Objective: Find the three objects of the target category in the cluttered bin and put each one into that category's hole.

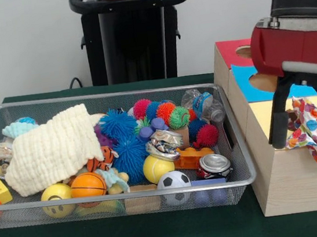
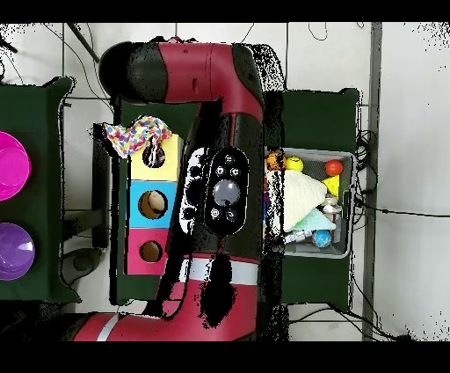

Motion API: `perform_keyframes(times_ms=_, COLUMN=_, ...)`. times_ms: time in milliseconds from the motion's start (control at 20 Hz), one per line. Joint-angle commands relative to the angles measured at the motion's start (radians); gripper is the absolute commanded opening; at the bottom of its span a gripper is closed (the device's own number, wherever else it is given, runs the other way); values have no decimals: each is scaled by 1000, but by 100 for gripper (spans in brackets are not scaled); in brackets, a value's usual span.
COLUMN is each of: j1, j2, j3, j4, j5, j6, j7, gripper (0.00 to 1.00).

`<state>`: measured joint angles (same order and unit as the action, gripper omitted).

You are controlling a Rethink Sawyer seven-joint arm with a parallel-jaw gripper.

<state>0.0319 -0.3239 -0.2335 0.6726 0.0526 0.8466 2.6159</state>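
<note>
A red robot gripper (image 1: 307, 137) hangs, jaws spread, beside a multicoloured patterned cloth (image 1: 310, 129) lying at the wooden box's yellow hole (image 2: 156, 156). A cream waffle-weave cloth (image 1: 51, 147) remains in the wire mesh bin (image 1: 242, 166).

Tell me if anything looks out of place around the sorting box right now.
Yes. A colourful patterned cloth lies bunched on the yellow section of the wooden box, draped over its edge rather than down the hole. The gripper hangs right at it. The bin looks normal.
</note>
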Motion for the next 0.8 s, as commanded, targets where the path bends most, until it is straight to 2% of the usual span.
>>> perform_keyframes(times_ms=50, j1=-26, j2=-14, j3=95, j4=219, j5=-54, j6=-41, j7=-156, gripper=100)
perform_keyframes(times_ms=800, j1=-28, j2=-18, j3=108, j4=238, j5=-70, j6=-52, j7=-139, gripper=100)
